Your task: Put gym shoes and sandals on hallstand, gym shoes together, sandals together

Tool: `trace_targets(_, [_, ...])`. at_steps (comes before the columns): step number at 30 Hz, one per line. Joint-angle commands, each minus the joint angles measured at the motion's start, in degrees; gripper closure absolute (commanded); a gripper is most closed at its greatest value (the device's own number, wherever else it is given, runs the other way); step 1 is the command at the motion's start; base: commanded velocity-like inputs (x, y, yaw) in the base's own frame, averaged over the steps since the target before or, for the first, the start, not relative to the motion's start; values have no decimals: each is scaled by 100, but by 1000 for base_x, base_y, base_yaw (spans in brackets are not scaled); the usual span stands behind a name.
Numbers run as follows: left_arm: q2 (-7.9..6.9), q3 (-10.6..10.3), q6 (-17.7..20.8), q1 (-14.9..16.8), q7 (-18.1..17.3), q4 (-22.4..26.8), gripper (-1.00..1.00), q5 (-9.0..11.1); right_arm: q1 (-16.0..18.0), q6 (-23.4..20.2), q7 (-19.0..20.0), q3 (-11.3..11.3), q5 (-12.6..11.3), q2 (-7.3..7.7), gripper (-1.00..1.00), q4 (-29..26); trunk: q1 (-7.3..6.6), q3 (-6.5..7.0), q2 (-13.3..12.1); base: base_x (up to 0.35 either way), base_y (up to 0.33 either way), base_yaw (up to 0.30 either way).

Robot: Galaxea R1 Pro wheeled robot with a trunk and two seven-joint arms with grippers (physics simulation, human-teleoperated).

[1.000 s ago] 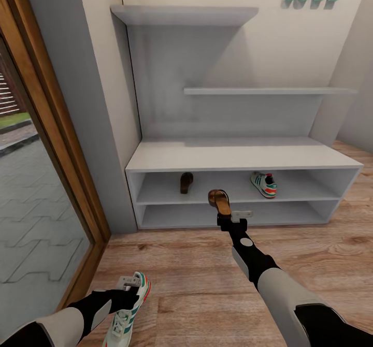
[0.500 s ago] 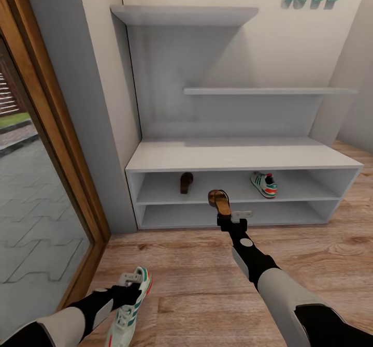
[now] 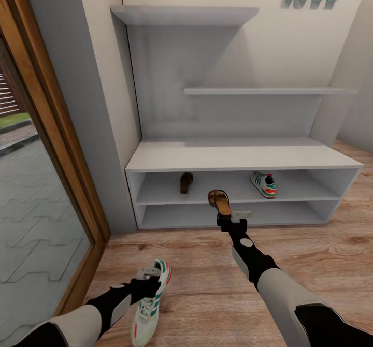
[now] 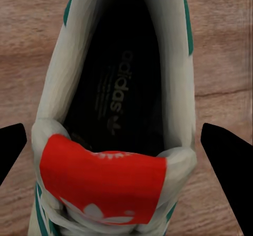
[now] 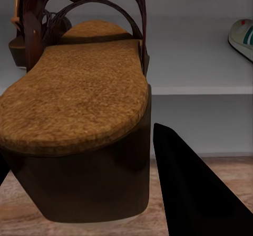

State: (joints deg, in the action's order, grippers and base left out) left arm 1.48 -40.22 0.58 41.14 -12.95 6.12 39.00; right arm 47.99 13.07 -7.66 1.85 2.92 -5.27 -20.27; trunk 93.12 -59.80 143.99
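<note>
Sandal (image 3: 186, 182) left of sneaker (image 3: 264, 184) on shelf (image 3: 228, 198)

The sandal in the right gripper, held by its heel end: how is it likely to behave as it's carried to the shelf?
The sandal sticks out level beyond the right gripper without drooping, so its thick sole probably stays stiff. Gripped only at the heel, it may pivot if bumped. The open straps could catch the hallstand shelf edge.

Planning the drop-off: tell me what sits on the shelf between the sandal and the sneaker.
Nothing: in the head view, bare shelf separates sandal and sneaker.
</note>
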Motion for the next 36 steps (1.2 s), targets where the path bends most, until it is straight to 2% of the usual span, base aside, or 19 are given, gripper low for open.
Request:
trace_targets(1, [6, 54, -2, 0, 3, 2, 100, -3, 0, 2, 10, -1, -11, 0, 100, 1, 0, 0, 0, 0, 0, 0])
trace_targets(3, [14, 187, -3, 0, 8, 6, 100, -5, 0, 2, 10, -1, -11, 0, 100, 2, 0, 0, 0, 0, 0, 0])
trace_targets(6, [23, 623, -1, 0, 33, 9, 100, -16, 0, 2, 10, -2, -11, 0, 100, 4, 0, 0, 0, 0, 0, 0])
trace_targets(8, [27, 769, 1, 0, 86, 10, 100, -19, 0, 2, 10, -5, -11, 3, 100, 4, 0, 0, 0, 0, 0, 0])
trace_targets(9, [35, 865, 2, 0, 221, 11, 100, -23, 0, 2, 10, -7, -11, 5, 100, 5, 0, 0, 0, 0, 0, 0])
trace_targets(11, [42, 925, 3, 0, 458, 11, 100, -25, 0, 2, 10, -8, -11, 6, 100, 5, 0, 0, 0, 0, 0, 0])
trace_targets(12, [48, 961, 5, 0, 728, 15, 100, -25, -3, 2, 10, -7, -11, 7, 100, 5, 0, 0, 0, 0, 0, 0])
trace_targets(14, [54, 992, 12, 0, 1013, 30, 100, -24, -6, 2, 10, -8, -11, 8, 100, 5, 0, 0, 0, 0, 0, 0])
trace_targets(18, [60, 1010, 26, 0, 1210, 47, 100, -27, -8, 2, 10, -9, -11, 9, 100, 5, 0, 0, 0, 0, 0, 0])
trace_targets(28, [55, 1018, 587, 0, 1297, 304, 100, -52, -9, 2, 10, -10, -7, 9, 100, 5, 0, 0, 0, 0, 0, 0])
trace_targets(36, [55, 1020, 684, 0, 1303, 358, 100, -60, -9, 0, 10, -10, -8, 9, 100, 5, 0, 0, 0, 0, 0, 0])
